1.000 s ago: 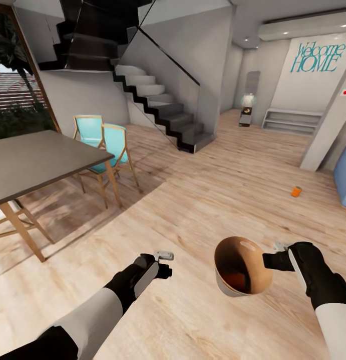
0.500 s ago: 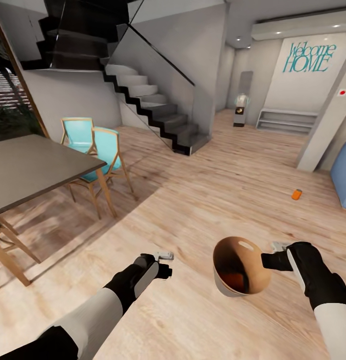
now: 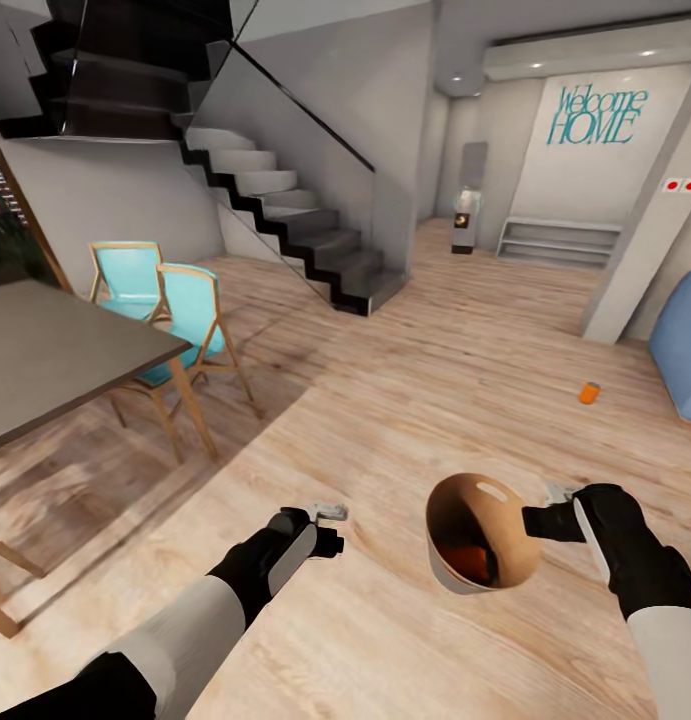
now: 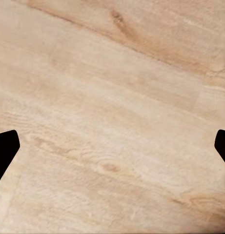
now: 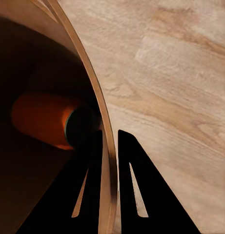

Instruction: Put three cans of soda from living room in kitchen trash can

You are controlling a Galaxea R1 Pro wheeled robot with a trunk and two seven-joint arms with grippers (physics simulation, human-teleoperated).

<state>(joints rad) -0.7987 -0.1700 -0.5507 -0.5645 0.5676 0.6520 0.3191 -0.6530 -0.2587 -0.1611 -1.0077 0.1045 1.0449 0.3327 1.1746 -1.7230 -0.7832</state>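
View has panned right since a second ago; table and chairs slid left. My right gripper [image 3: 545,508] pinches the rim of the glossy copper-brown round bin [image 3: 482,533], one orange can [image 5: 44,124] inside, possibly more hidden. Left gripper [image 3: 330,512] wide, empty. Keep bin level. One orange can [image 3: 589,393] on floor ahead.

Copper-brown tash can [image 3: 482,535] (orange soda can [image 3: 588,393])

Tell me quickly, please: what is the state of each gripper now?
Left gripper: open, holding nothing.
Right gripper: closed on the wall of the trash can, one finger inside and one outside; an orange can lies inside.
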